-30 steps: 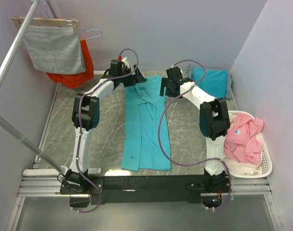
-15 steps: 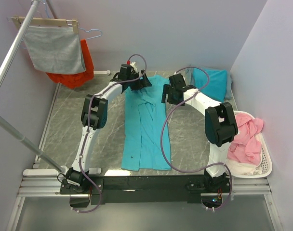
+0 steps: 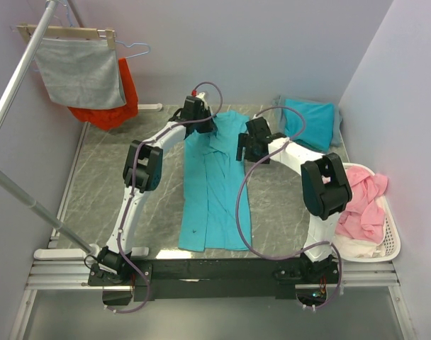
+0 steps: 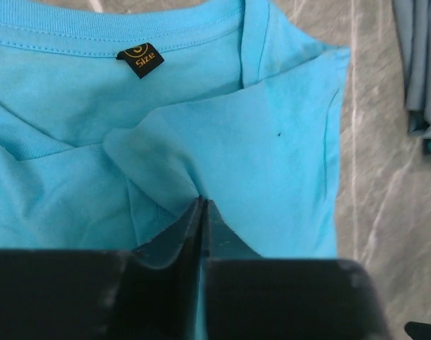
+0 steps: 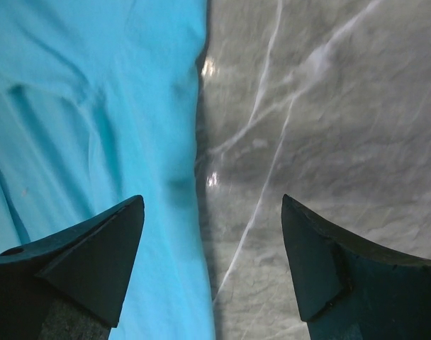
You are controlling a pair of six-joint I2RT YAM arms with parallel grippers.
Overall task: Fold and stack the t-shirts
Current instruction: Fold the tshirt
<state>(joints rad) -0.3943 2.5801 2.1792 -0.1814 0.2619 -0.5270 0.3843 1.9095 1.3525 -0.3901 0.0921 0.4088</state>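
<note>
A turquoise t-shirt (image 3: 215, 191) lies lengthwise on the marble table, folded into a long strip with its collar at the far end. My left gripper (image 3: 201, 126) is at that collar end. In the left wrist view the left gripper (image 4: 202, 200) is shut, pinching a raised fold of the t-shirt (image 4: 272, 142) just below the neckband and its black size label (image 4: 140, 59). My right gripper (image 3: 245, 145) hovers open over the shirt's right edge. In the right wrist view the right gripper (image 5: 213, 201) straddles the edge of the t-shirt (image 5: 95, 106). A second folded t-shirt (image 3: 311, 120) lies at the back right.
A white laundry basket (image 3: 393, 241) with pink clothes (image 3: 361, 198) stands at the right. A grey cloth (image 3: 81, 71) and an orange-red garment (image 3: 127, 95) hang from a rack at the back left. A slanted metal pole (image 3: 17, 78) crosses the left side.
My left gripper has moved right onto the shirt's collar end and closed on a fold of it. The right gripper has shifted towards the front along the shirt's right edge, still open.
</note>
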